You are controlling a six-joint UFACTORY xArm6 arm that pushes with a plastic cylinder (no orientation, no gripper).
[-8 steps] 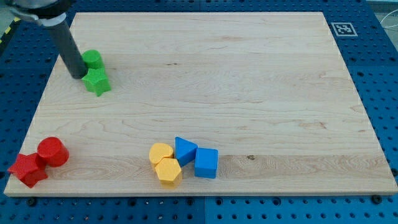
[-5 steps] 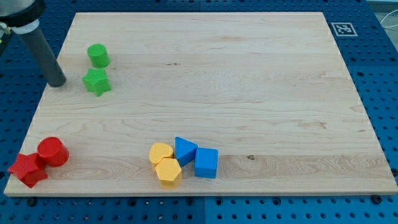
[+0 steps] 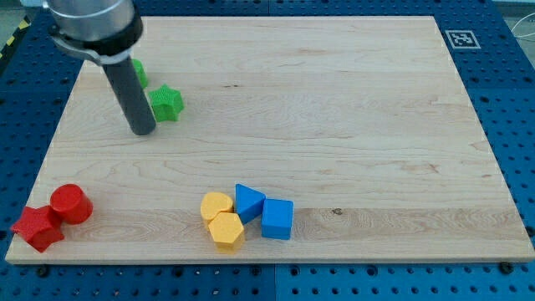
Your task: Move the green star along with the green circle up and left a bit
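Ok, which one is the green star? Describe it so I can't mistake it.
Look at the wooden board, in its upper-left part, where the dark rod comes down. The green star lies just to the view's right of my tip, slightly higher. Its pointed star outline sets it apart from the green circle, which is round and mostly hidden behind the rod.

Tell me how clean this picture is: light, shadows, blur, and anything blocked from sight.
Camera view: light is even and soft, with no glare on the wooden board; the blocks throw only faint shadows. The rod's upper part is slightly blurred, while my tip is sharp, just left of and below the green star. The rod hides most of the green circle. The red, yellow and blue blocks are in focus.
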